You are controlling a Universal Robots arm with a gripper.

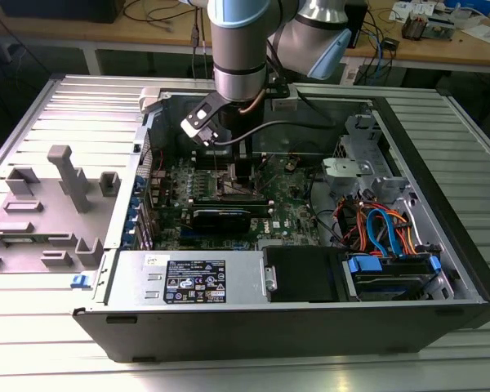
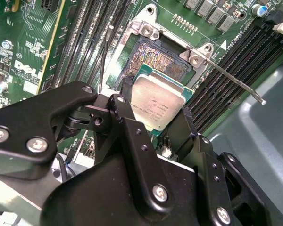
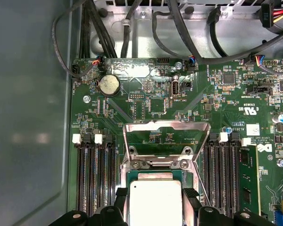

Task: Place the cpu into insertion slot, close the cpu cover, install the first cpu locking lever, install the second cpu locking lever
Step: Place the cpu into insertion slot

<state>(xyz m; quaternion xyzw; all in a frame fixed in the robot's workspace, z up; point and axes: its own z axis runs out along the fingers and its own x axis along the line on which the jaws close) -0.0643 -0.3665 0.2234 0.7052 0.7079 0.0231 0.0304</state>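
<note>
The black two-fingered claw (image 2: 156,109) is closed partway onto the cpu (image 2: 155,96), a small flat square chip with a dull silver-grey metal top, gripping two opposite edges, its links hiding the chip's near edge. The chip hangs over the insertion slot (image 2: 156,59), a square silver-bordered socket whose dark contact field shows on the far side; whether they touch is unclear. Beyond, the cpu cover (image 3: 166,123), a thin silver windowed frame, stands tipped open on the green motherboard (image 3: 146,106), inside the open black computer case (image 1: 310,335).
</note>
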